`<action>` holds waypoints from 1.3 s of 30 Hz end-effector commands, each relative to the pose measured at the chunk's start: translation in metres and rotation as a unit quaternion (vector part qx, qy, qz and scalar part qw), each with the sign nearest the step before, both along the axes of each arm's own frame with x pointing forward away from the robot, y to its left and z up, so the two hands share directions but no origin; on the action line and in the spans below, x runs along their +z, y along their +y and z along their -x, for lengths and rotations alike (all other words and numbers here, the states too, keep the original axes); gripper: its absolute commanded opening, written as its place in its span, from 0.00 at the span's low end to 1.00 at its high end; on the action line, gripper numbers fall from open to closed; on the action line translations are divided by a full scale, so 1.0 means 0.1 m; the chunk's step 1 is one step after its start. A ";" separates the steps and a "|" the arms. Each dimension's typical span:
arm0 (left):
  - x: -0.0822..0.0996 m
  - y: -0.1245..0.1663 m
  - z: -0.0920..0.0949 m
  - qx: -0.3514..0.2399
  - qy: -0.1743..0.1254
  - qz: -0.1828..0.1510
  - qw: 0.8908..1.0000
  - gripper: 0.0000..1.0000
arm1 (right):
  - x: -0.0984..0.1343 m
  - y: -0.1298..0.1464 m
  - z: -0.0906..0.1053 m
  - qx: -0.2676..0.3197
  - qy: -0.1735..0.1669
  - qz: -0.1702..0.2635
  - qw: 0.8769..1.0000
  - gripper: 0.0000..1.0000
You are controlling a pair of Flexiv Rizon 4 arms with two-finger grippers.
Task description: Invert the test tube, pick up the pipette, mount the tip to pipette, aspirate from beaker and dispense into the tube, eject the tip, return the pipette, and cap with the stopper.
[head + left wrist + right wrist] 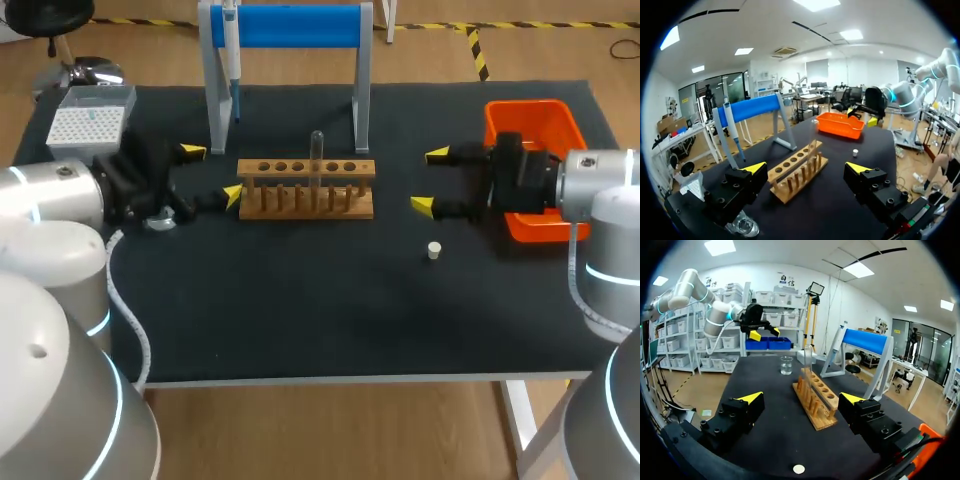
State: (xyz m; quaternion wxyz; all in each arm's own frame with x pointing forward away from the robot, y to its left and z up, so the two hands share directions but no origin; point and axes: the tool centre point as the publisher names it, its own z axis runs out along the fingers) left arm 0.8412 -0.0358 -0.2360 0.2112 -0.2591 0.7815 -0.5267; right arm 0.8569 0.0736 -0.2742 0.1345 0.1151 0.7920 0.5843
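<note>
Progress early | pipette [232, 60] hanging untouched, stopper [434, 250] off tube [317, 150] | left gripper [211, 173], right gripper [430, 180] wide open, empty

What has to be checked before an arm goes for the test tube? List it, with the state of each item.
1. Left gripper open and empty: ok.
2. Right gripper open and empty: ok.
3. Test tube standing upright in the rack: ok.
4. Which end of the tube is up: cannot tell.
5. Beaker clear of the left arm's fingers: not ok, it sits right under one of them.
6. Stopper lying clear of the rack: ok.
</note>
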 end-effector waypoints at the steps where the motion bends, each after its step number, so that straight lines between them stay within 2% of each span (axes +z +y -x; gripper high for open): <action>1: -0.05 -0.02 -0.04 -0.007 -0.017 0.025 1.000 1.00 | 0.00 0.00 0.01 0.000 0.000 0.000 1.000 1.00; 18: -0.05 -0.02 -0.04 -0.007 -0.017 0.025 1.000 1.00 | 0.00 0.00 0.01 0.000 0.000 0.000 1.000 1.00; 24: -0.05 -0.02 -0.04 -0.007 -0.017 0.025 1.000 1.00 | 0.02 0.16 -0.24 0.045 -0.003 -0.020 0.999 1.00; 31: -0.05 -0.02 -0.04 -0.007 -0.017 0.025 1.000 1.00 | 0.03 0.36 -0.45 0.101 -0.019 -0.031 0.994 1.00; 39: -0.05 -0.02 -0.04 -0.007 -0.017 0.025 1.000 1.00 | 0.01 0.64 -0.62 0.152 -0.002 -0.066 0.986 1.00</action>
